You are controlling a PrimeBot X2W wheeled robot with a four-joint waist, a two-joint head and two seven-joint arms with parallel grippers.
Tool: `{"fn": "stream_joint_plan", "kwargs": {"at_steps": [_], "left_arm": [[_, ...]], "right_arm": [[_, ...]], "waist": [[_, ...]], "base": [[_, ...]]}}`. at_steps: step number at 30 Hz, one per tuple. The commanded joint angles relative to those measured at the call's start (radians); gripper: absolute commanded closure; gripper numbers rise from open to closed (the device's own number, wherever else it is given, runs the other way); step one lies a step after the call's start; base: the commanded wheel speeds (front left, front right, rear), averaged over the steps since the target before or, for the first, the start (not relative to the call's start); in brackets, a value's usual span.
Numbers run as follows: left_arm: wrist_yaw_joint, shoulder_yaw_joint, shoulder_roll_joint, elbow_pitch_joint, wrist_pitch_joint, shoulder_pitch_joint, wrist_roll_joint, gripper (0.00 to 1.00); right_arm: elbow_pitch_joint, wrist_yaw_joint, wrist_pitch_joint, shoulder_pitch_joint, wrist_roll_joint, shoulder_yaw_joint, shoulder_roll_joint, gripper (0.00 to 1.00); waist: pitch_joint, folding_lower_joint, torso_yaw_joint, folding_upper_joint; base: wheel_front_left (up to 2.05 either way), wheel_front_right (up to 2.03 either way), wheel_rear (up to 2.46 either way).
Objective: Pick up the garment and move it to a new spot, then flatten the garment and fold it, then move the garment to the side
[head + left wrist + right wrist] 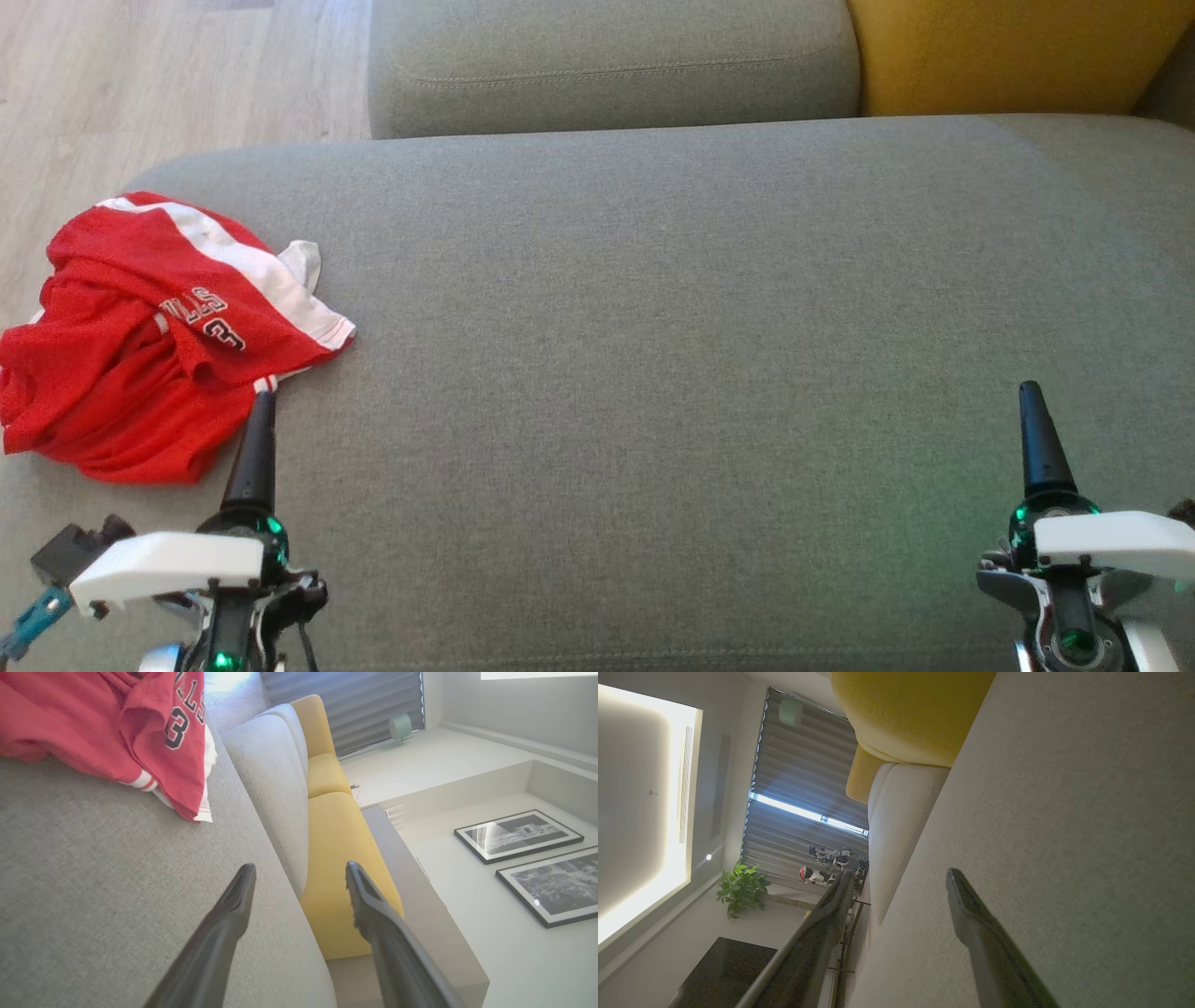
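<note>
The garment (140,336) is a red jersey with white trim and black lettering, crumpled in a heap at the left end of the grey sofa seat (653,327). In the left wrist view the garment (117,728) fills the upper left corner. My left gripper (263,401) stands just below the heap's lower right edge, its tip close to the cloth; its fingers (233,905) are spread apart with nothing between them, so my left gripper (301,872) is open. My right gripper (1030,392) is far off at the lower right over bare cushion, and in the right wrist view my right gripper (899,877) is open and holds nothing.
A grey back cushion (607,65) and a yellow cushion (1008,51) line the far side of the seat. Wooden floor (140,84) shows beyond the sofa's left end. The seat's wide middle lies between my two grippers.
</note>
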Motion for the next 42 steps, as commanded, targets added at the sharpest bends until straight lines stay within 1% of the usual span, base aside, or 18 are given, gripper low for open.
{"fn": "stream_joint_plan", "kwargs": {"at_steps": [1,4,5,9,10,19,28,42], "left_arm": [[-0.004,0.0,0.017,-0.049,-0.01,-0.054,0.042,0.0],[-0.005,-0.003,0.021,-0.067,-0.018,-0.057,0.101,0.0],[-0.003,-0.026,0.036,-0.117,-0.048,-0.06,0.276,0.0],[-0.001,-0.038,0.044,-0.122,-0.06,-0.057,0.336,0.0],[-0.001,-0.038,0.044,-0.122,-0.06,-0.057,0.336,0.0],[0.014,-0.083,0.076,-0.122,-0.087,-0.056,0.487,0.0],[0.058,-0.137,0.113,-0.116,-0.114,-0.064,0.635,0.0],[0.115,-0.172,0.15,-0.077,-0.155,-0.07,0.78,0.0]], "right_arm": [[-0.046,0.002,-0.013,-0.061,-0.049,0.011,-0.026,0.0],[-0.059,0.002,-0.021,-0.064,-0.107,0.018,-0.029,0.0],[-0.093,0.002,-0.051,-0.067,-0.275,0.046,-0.038,0.0],[-0.096,0.002,-0.063,-0.066,-0.338,0.06,-0.042,0.0],[-0.096,0.002,-0.063,-0.066,-0.338,0.06,-0.042,0.0],[-0.088,0.002,-0.089,-0.061,-0.471,0.089,-0.045,0.0],[-0.064,0.003,-0.109,-0.059,-0.604,0.114,-0.043,0.0],[-0.03,0.003,-0.134,-0.063,-0.791,0.144,-0.038,0.0]], "waist": [[-0.001,0.0,0.0,0.0],[-0.002,0.0,0.0,0.0],[-0.008,0.0,0.001,0.0],[-0.012,0.0,0.002,0.0],[-0.012,0.0,0.002,0.0],[-0.019,0.0,0.004,0.0],[-0.023,0.0,0.002,0.0],[-0.021,0.0,0.001,0.0]], "base": [[0.0,0.0,0.0],[0.0,0.0,0.0],[0.0,0.0,0.0],[0.0,0.0,0.0],[0.0,0.0,0.0],[0.0,0.0,0.0],[0.0,0.0,0.0],[0.0,0.0,0.0]]}}
